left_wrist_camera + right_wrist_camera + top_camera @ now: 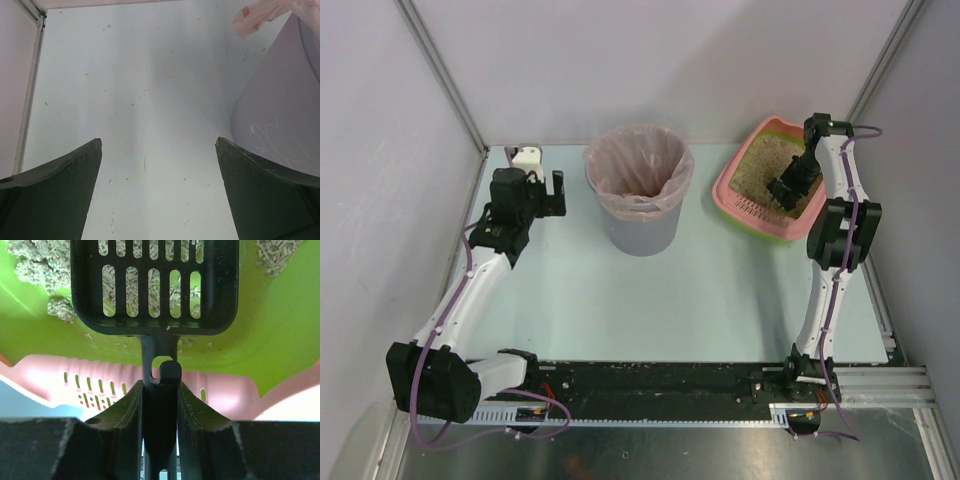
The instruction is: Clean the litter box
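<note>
While on scoop [152, 326], right gripper [160, 386] over litter box [280, 330].

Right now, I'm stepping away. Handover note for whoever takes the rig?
Left gripper: open, empty, over bare table left of the bin.
Right gripper: shut on the scoop handle, scoop head low inside the litter box.
Box sits at the far right corner. The bagged bin is at centre back.
Done: scoop picked up and brought into the box.
Left: clumps lie in the box by the scoop. Sift them out and dump them in the bin. Can't tell what the bin already holds.
</note>
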You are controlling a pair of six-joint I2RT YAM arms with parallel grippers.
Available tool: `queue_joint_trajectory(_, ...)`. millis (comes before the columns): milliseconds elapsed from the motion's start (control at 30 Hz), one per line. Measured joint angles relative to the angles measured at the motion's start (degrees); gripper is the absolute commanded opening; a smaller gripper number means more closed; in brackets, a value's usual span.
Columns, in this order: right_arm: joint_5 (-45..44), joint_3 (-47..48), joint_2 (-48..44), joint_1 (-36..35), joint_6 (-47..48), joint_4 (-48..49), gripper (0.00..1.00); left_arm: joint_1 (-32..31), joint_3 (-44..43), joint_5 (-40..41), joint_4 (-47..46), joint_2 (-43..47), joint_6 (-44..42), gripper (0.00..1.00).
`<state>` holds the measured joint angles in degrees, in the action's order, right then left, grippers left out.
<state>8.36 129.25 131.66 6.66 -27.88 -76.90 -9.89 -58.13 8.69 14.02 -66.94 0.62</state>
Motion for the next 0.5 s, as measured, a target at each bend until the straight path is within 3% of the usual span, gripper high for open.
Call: queue_joint_trajectory(500,-1.75,4.92,5.53,0.44,-0.63,-0.17,0.0,0.0,-0.39,0.33,0.13,-0.02,-1.2,1.0)
